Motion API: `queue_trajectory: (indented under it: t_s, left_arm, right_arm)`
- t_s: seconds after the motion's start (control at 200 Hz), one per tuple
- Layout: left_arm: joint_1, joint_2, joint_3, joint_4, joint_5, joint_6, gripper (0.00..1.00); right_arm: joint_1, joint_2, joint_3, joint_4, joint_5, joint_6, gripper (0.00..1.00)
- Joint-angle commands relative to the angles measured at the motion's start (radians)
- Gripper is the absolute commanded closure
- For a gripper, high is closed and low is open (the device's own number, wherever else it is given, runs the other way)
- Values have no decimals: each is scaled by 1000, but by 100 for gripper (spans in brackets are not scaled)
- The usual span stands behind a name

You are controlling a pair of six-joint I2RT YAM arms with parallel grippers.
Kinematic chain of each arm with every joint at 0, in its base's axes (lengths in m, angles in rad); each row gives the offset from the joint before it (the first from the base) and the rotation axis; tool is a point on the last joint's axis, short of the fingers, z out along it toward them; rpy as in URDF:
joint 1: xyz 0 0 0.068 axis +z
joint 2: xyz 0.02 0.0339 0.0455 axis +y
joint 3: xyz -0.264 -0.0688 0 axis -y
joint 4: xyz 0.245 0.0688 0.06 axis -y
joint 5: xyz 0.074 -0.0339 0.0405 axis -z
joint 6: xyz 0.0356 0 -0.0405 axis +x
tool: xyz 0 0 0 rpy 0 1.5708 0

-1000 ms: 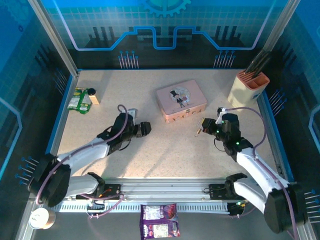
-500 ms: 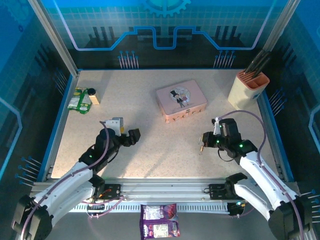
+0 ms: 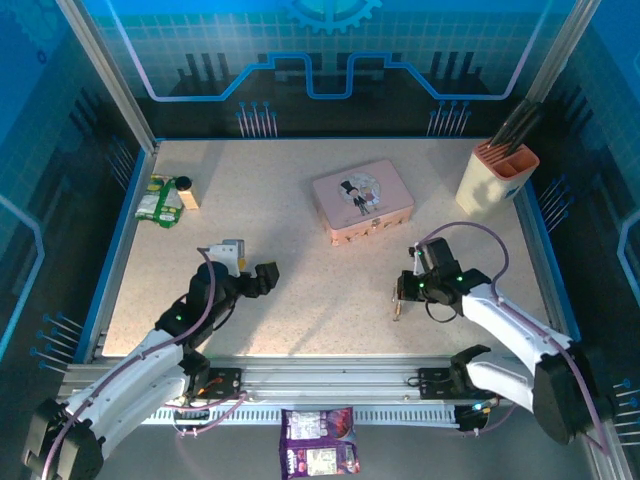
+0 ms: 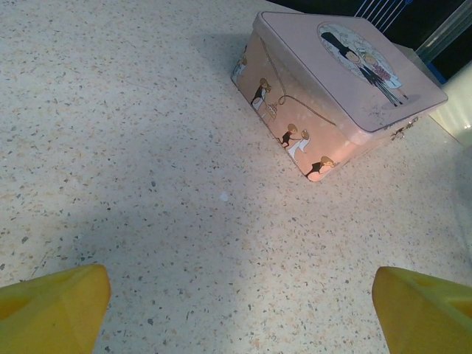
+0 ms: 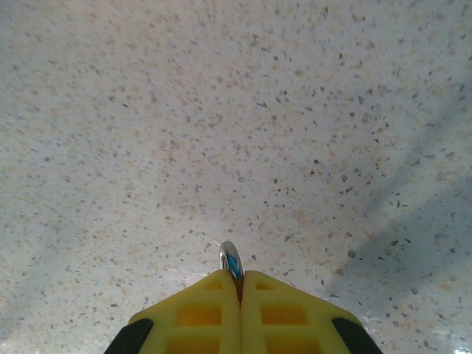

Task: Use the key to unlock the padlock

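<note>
My right gripper (image 3: 403, 292) (image 5: 240, 274) hovers over the table right of centre, shut on a small shiny curved piece of metal (image 5: 230, 257) that pokes out past its tips. It looks like the shackle of the padlock (image 3: 397, 310), whose small brass-coloured body hangs just beyond the fingertips in the top view. The key is hidden; I cannot make it out in any view. My left gripper (image 3: 265, 279) (image 4: 240, 295) is held well up at the left front, open wide, with bare table between its yellow fingers (image 4: 55, 304).
A pink picture box (image 3: 362, 200) (image 4: 346, 81) lies shut at the centre back. A beige knife block (image 3: 497, 172) stands at the back right. A green packet (image 3: 158, 203) and a small bottle (image 3: 186, 190) lie at the back left.
The left arm has drawn back toward the near left and its gripper has opened wider. The right gripper, still shut, has moved nearer and slightly left, carrying the small metal thing.
</note>
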Motion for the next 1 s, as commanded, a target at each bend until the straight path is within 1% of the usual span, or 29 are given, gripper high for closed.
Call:
queue_trajectory:
  t_s: [0.0, 0.04, 0.11, 0.275, 0.315, 0.365, 0.43, 0.54, 0.595, 0.61, 0.69, 0.715, 0.735, 0.745, 0.755, 0.766, 0.846, 0.936, 0.996]
  left_arm:
    - [9, -10, -13, -6, -19, 4, 7]
    - [9, -10, -13, -8, -19, 4, 7]
    - [10, -10, -12, -11, -22, 4, 7]
    - [9, -10, -14, -5, -32, 1, 6]
    - [9, -10, -12, -5, -33, 1, 6]
    - [9, -10, -11, -5, -35, 1, 5]
    - [9, -8, -10, -5, -36, 0, 5]
    - [9, 3, -13, 7, -30, -18, 3]
    - [9, 13, -12, 17, -18, -29, 1]
    - [9, 16, -11, 15, -18, -30, 1]
    - [9, 19, -5, 12, -17, -40, 1]
    - [9, 19, -1, 8, -22, -43, 1]
    - [9, 20, 1, 3, -29, -45, 1]
    - [9, 20, 4, -1, -34, -45, 1]
    - [9, 20, 7, -7, -39, -44, 1]
    - [9, 23, 11, -13, -45, -45, 1]
    - [9, 74, 69, -83, -94, -44, 1]
    - [10, 145, 143, -105, -77, -5, 1]
    - [9, 166, 178, -108, -88, 5, 1]
  right_arm:
    - [13, 49, 2, 66, -33, 21, 100]
    - [13, 69, 4, 74, -36, 26, 100]
    - [12, 91, 11, 77, -39, 32, 90]
    - [14, 85, 5, 86, -23, 34, 76]
    - [14, 79, 7, 82, -18, 28, 70]
    - [14, 71, 9, 73, -13, 22, 59]
    - [13, 60, 17, 48, -2, 13, 50]
    - [13, 28, 27, 21, 11, 2, 39]
    - [13, 5, 29, 10, 11, -7, 36]
    - [13, -2, 32, 6, 11, -9, 34]
    - [11, -41, 41, -17, 20, -20, 26]
    - [13, -53, 43, -23, 25, -26, 20]
    - [10, -64, 45, -25, 29, -31, 14]
    - [9, -69, 47, -25, 30, -33, 10]
    - [7, -75, 48, -25, 31, -37, 3]
    - [5, -81, 50, -25, 33, -40, 1]
    - [-30, -118, 74, -14, 31, -60, 0]
    - [-88, -144, 119, -4, 22, -63, 0]
    - [-119, -157, 155, 8, 17, -74, 0]
